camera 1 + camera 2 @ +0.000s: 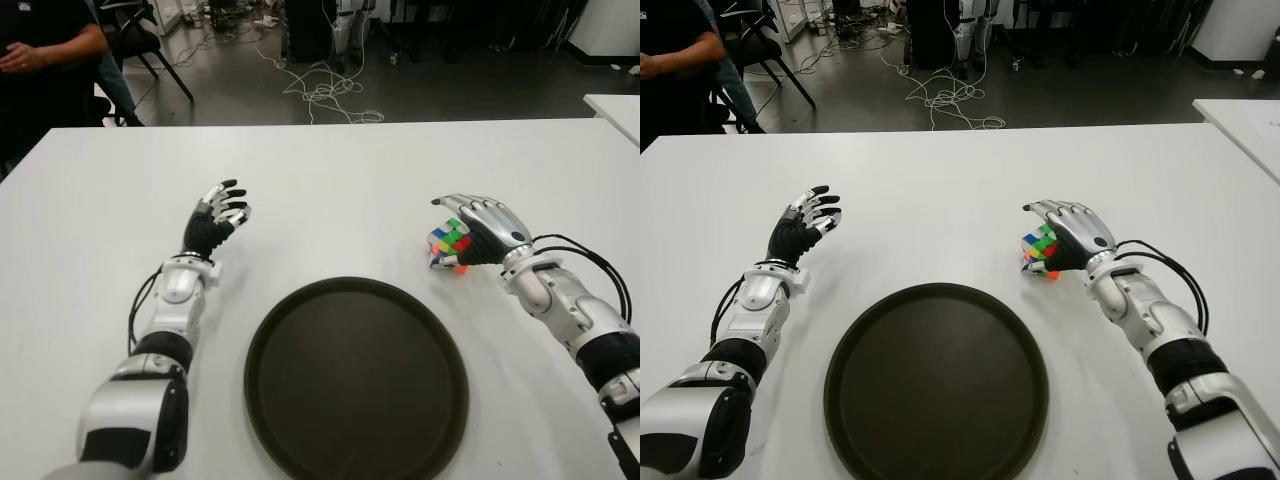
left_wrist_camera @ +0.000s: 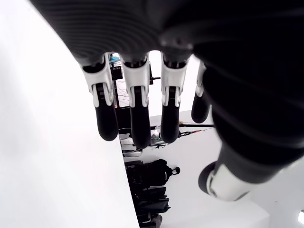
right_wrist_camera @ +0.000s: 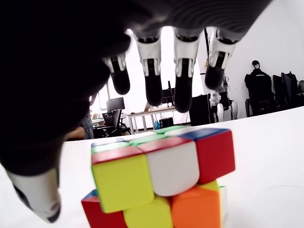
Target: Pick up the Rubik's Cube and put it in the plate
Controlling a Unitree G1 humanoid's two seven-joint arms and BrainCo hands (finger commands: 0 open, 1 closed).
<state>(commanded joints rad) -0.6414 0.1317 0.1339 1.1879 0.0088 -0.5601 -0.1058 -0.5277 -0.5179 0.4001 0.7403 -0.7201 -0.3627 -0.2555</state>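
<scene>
A round dark plate (image 1: pixel 356 470) lies on the white tabletop (image 1: pixel 330 180) near its front edge, between the two arms, and it holds nothing; its shallow raised rim runs unbroken all the way round. The Rubik's Cube (image 1: pixel 449 245) sits on the tabletop just beyond the plate's rim on the robot's right side, apart from the plate with a narrow strip of bare surface between them. The right hand (image 1: pixel 487 232) arches over the cube from the right, its fingers (image 3: pixel 154 88) extended above the cube's top layer and its thumb down beside one face; the right wrist view shows the fingertips hanging clear of the cube, so the hand is released and grasps nothing. The cube's top layer is twisted slightly out of line with the lower one. The left hand (image 1: pixel 216 218) shows on the left of the plate, lifted with its fingers (image 2: pixel 135 123) spread and relaxed, holding nothing. Open white tabletop stretches beyond both hands to the far edge. Past that edge lie a grey floor with loose cables (image 1: pixel 320 92), and a seated person (image 1: pixel 45 60) at the far left corner.
</scene>
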